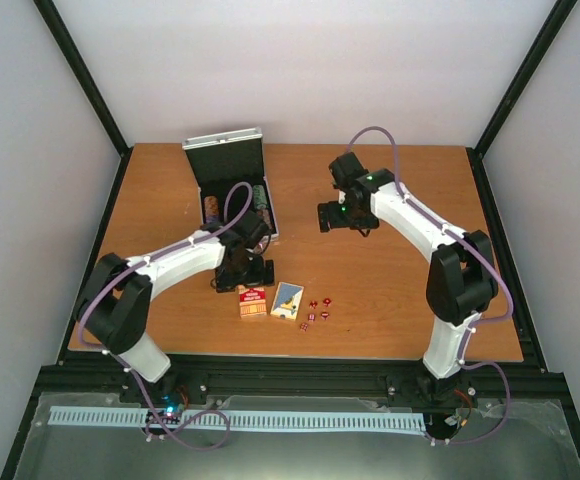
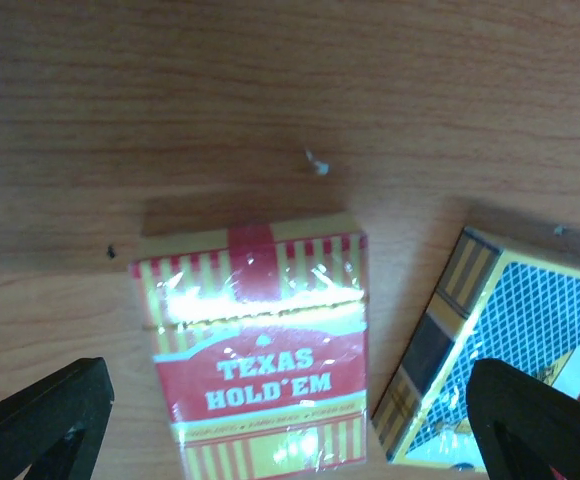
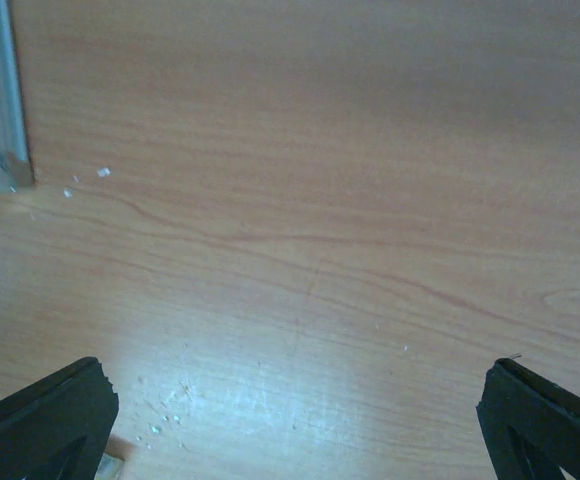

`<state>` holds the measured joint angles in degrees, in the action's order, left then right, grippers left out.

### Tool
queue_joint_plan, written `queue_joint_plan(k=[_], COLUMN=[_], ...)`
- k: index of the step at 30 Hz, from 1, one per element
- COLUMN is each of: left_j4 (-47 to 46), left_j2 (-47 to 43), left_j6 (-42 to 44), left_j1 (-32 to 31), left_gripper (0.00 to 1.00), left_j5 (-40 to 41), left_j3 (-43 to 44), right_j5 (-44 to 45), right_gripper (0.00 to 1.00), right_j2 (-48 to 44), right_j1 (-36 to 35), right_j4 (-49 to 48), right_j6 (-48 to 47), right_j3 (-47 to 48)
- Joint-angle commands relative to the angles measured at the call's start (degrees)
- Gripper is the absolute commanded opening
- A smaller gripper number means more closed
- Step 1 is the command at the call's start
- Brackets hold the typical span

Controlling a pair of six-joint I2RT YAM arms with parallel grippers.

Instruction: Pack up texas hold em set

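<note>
Black fingertips [image 2: 30,425] of the left gripper [image 2: 290,425] sit at the lower corners of the left wrist view, spread wide and touching nothing, with the red deck [image 2: 265,370] lying flat between them at lower centre. Its long axis runs up and down the frame, so the jaws bracket its short width; a straight descent looks enough to pinch it. Just to its right, angled, lies the blue-yellow deck [image 2: 510,340], close to the right fingertip and a likely snag. In the top view the tiny red dice [image 1: 316,312] are scattered right of both decks, and the open briefcase [image 1: 226,158] stands at upper left of centre, chip stacks [image 1: 211,210] inside. The right gripper [image 3: 295,425], jaws wide and empty, hovers over bare wooden table [image 3: 300,200] at upper centre, well apart from the decks, so the left arm is nearer. Pale walls [image 1: 300,60] close the table in
</note>
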<state>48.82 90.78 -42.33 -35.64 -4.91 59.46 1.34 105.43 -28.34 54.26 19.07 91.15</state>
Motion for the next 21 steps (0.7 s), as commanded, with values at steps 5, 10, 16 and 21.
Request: queue_joint_plan(k=[5,10,16,21], left_j4=[1.00,1.99,3.99,4.25], left_j2=[6.64,6.79,4.28,4.56], left_j6=[-1.94,-2.07,-1.51,-2.33], left_j1=[-3.55,-3.74,-3.74,-3.72], left_gripper=[1.00,1.00,1.00,1.00], left_j5=[2.39,3.01,5.03,5.45], left_j3=[5.15,4.07,3.84,3.42], right_j5=[-6.97,-8.33,-9.01,-9.90], right_gripper=[1.00,1.00,1.00,1.00], right_j2=[-3.01,-4.65,-6.17,-6.11], right_j1=[1.89,2.63,3.02,3.10], right_j4=[-3.72,-4.79,-5.89,-6.42], right_j6=[-1.64,-2.40,-3.24,-3.91], right_j3=[-7.62,-10.99,-13.79,-14.72])
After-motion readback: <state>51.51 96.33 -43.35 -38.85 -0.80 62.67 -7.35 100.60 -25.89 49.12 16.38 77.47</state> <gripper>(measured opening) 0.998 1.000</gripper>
